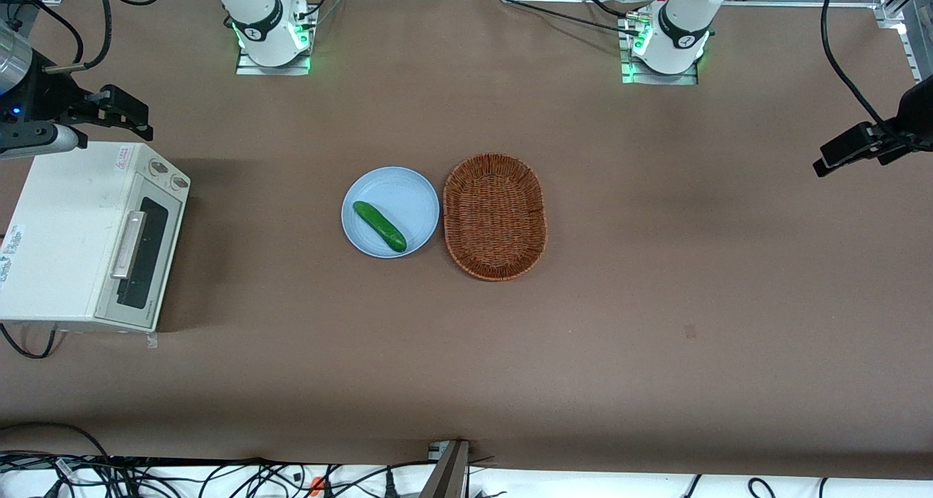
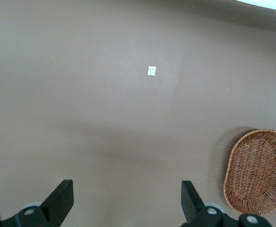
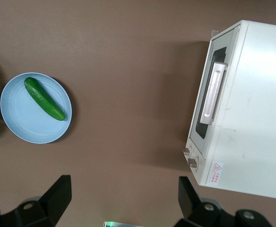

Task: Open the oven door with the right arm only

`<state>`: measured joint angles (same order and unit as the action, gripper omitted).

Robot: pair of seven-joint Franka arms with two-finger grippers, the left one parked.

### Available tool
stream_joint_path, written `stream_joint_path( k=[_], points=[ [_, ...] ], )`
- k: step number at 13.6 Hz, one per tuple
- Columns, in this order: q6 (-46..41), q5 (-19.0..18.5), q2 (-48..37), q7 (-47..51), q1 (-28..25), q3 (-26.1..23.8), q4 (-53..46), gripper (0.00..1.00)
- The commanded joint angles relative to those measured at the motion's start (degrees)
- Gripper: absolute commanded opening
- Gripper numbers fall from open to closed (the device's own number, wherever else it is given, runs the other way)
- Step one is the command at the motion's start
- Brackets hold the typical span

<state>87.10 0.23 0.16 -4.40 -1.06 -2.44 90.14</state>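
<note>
The white toaster oven (image 1: pixel 58 235) stands at the working arm's end of the table. Its light-grey oven door (image 1: pixel 146 254) with dark window and silver bar handle (image 1: pixel 127 244) is closed. The right arm's black gripper (image 1: pixel 120 111) hangs above the table, farther from the front camera than the oven, near the end with the two knobs (image 1: pixel 169 175). It is open and empty, touching nothing. In the right wrist view the gripper (image 3: pixel 123 196) is spread wide over bare table, with the oven door (image 3: pixel 208 101) and handle (image 3: pixel 212 94) apart from it.
A light-blue plate (image 1: pixel 410 197) holding a green cucumber (image 1: pixel 379 226) sits mid-table, with an empty wicker basket (image 1: pixel 496 217) beside it toward the parked arm's end. Both arm bases stand along the back edge. Cables lie along the front edge.
</note>
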Motion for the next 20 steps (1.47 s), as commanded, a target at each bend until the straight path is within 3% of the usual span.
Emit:
stream_joint_path(
  k=[1,4,5,9,11,13,20],
  points=[
    [-1.0,-0.8,-0.8,0.2,0.1,-0.1,0.0,1.0],
    [-0.7,-1.3,-0.3,0.1,0.1,0.2,0.2,0.98],
    [-0.4,-1.5,0.5,0.1,0.1,0.4,0.4,0.91],
    [3.1,-3.2,5.5,0.5,1.5,1.6,0.2,0.42],
    [5.7,-3.2,8.1,-0.1,1.8,3.3,0.0,0.24],
    [8.6,-4.0,10.6,-0.2,2.1,4.1,0.0,0.0],
    [18.4,-5.3,19.9,-0.1,6.3,4.2,-0.1,0.0]
  ],
)
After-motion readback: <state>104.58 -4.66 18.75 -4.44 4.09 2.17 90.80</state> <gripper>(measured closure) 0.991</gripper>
